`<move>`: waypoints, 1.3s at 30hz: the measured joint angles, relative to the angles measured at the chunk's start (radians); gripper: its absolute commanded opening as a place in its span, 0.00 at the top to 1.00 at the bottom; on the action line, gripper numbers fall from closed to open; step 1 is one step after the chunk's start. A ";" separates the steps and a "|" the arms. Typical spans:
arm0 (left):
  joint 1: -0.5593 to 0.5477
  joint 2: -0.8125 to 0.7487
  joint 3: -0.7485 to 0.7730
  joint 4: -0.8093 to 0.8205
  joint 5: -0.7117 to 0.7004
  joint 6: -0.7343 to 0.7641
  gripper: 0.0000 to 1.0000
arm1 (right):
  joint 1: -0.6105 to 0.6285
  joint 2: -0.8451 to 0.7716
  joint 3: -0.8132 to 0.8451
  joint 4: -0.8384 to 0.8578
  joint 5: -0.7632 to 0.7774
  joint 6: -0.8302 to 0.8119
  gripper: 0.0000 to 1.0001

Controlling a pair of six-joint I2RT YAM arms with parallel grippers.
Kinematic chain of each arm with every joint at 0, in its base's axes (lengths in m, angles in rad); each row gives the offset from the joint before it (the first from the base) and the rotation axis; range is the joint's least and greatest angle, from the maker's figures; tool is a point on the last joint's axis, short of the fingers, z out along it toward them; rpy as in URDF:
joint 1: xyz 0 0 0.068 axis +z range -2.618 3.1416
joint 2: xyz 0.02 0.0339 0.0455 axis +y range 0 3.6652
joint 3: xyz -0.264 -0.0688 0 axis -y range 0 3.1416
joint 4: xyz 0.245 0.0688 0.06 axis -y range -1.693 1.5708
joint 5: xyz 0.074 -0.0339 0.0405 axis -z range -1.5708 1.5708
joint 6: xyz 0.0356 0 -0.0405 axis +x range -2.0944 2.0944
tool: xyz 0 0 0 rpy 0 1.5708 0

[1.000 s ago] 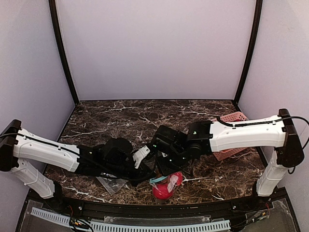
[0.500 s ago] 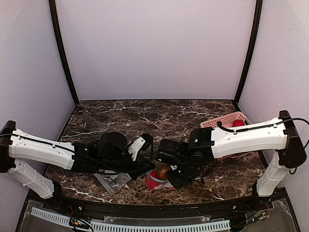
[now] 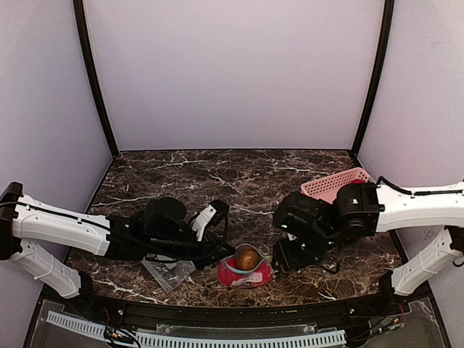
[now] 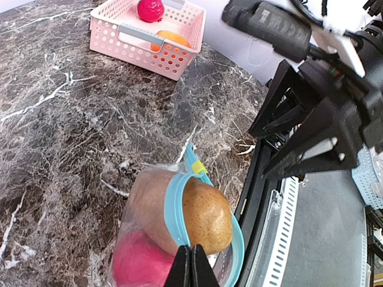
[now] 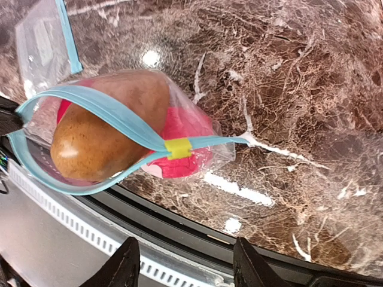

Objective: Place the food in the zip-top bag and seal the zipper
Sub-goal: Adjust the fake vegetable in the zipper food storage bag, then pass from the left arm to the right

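Note:
The clear zip-top bag [image 3: 248, 273] lies at the table's near edge with its teal-blue zipper [image 4: 175, 216] gaping open. A brown-tan fruit [image 4: 205, 217] sticks halfway out of the mouth, on top of a red fruit [image 4: 135, 261] inside. My left gripper [image 4: 191, 267] is shut on the zipper rim on the bag's left side. My right gripper [image 5: 188, 263] is open and empty, just right of the bag and apart from it, and it also shows in the top view [image 3: 285, 255]. A yellow slider [image 5: 178, 147] sits on the zipper. A red fruit [image 4: 149, 9] and an orange fruit [image 4: 170, 39] lie in the basket.
The pink slatted basket [image 4: 128, 45] stands at the back right, behind my right arm [image 3: 406, 206]. A second, flat clear bag [image 5: 42, 45] with a teal strip lies left of the filled one. The table's black front rail [image 5: 197, 224] runs right beside the bag.
My right gripper let go of the brown-tan fruit at the bag's mouth and drew back to the right. My left gripper has kept its hold on the bag's rim.

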 measured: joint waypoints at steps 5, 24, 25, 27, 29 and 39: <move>0.000 -0.003 -0.013 0.002 0.000 -0.005 0.99 | -0.016 -0.132 -0.149 0.148 0.016 0.099 0.50; 0.000 -0.019 -0.026 0.002 -0.001 -0.019 0.99 | -0.019 -0.011 -0.221 0.470 0.000 0.272 0.64; 0.000 -0.020 -0.027 0.002 -0.001 -0.019 0.99 | -0.019 -0.006 -0.221 0.470 0.000 0.276 0.64; 0.000 -0.022 -0.031 0.002 -0.001 -0.019 0.99 | -0.019 0.002 -0.222 0.473 0.000 0.282 0.65; 0.000 -0.026 -0.035 0.002 0.000 -0.019 0.99 | -0.018 0.010 -0.222 0.478 0.001 0.288 0.67; 0.000 -0.045 -0.066 0.013 0.024 -0.026 0.99 | -0.017 0.063 -0.222 0.533 0.005 0.290 0.76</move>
